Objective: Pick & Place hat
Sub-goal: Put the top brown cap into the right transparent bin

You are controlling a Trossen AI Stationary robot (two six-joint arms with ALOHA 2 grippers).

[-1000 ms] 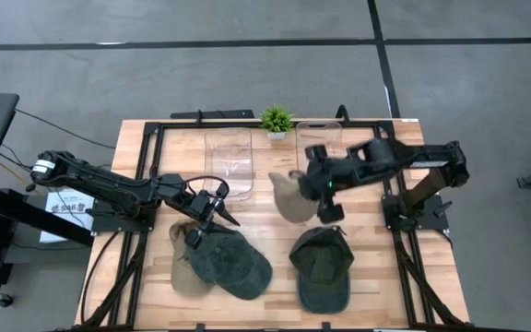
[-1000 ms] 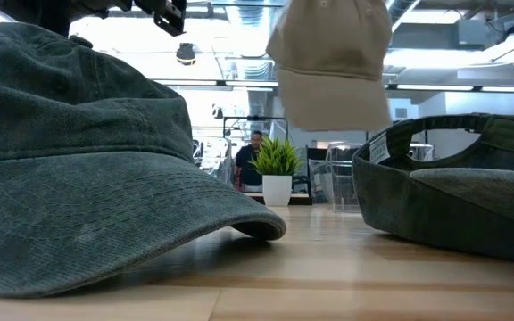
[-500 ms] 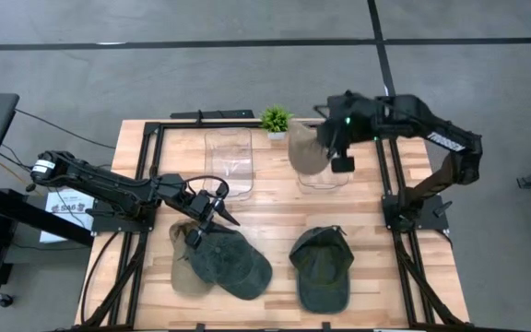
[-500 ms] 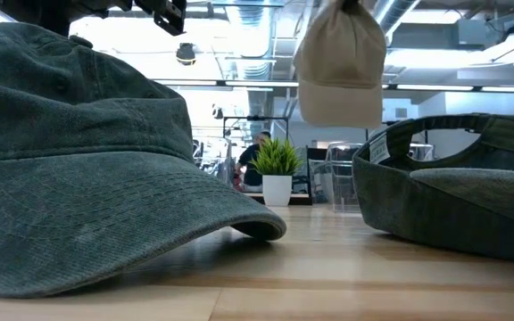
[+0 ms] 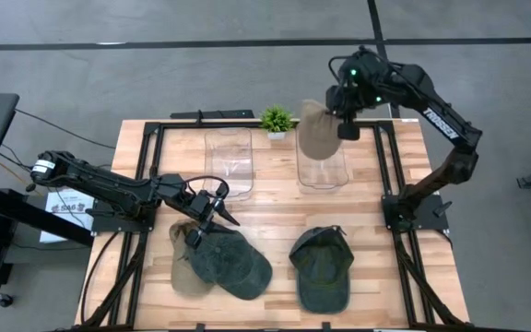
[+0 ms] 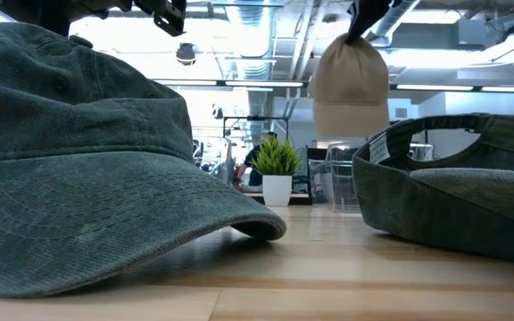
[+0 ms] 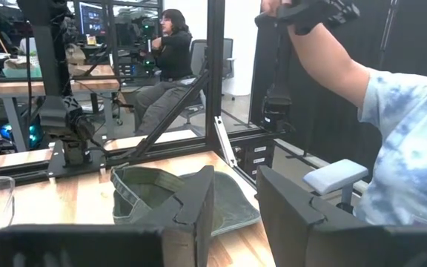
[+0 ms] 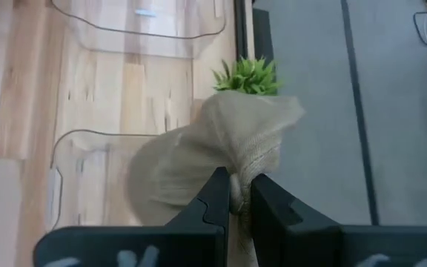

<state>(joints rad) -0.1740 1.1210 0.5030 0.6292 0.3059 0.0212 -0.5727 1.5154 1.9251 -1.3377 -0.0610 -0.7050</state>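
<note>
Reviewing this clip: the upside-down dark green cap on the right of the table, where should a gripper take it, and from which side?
The upturned dark green fabric cap lies crown-down with its opening facing up, so its rim stands exposed as a thin raised edge. Probably best to come straight down from above and pinch that rim, one finger inside and one outside, at the back near the strap rather than on the stiff brim.

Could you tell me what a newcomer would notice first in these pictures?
Most striking is the beige hat dangling high from the right gripper, pinched by its fabric above the clear bin at the table's far edge. Next, two dark green hats lie on the near side, the left gripper hovering over one.
</note>
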